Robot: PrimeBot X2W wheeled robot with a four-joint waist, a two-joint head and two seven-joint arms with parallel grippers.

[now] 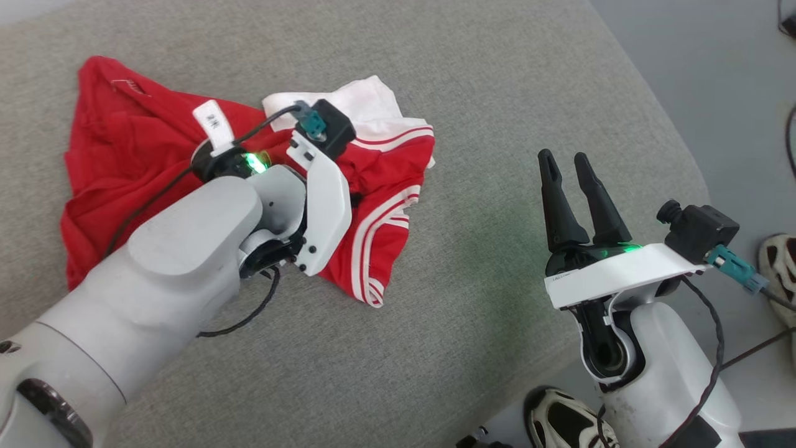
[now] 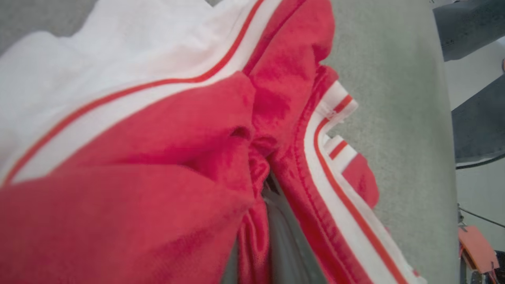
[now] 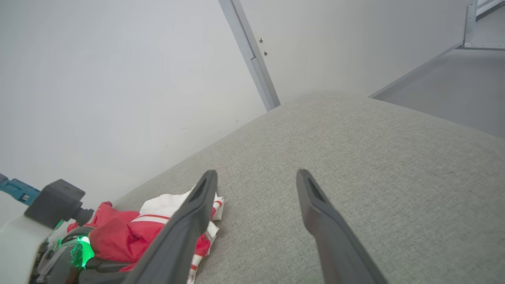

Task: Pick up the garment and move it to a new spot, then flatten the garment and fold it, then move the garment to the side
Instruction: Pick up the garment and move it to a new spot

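Grey cushion [image 1: 485, 298], crumpled red garment [image 1: 124, 149], left pincer [image 2: 260, 189] pinching its fabric, right pincer [image 1: 564, 160] spread, hovering apart.

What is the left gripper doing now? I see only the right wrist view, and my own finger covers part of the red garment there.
Observer: In the left wrist view, the left gripper is closed on a bunched red fold of the garment.
Operator: Is the garment spread flat?
Observer: No. The head view shows it crumpled on the grey cushion, with one white sleeve at its far side.
Operator: Is something near my right arm?
Observer: Yes. In the head view, two pale shoes stand on the floor beside it, one near its base and one at the picture's right edge.
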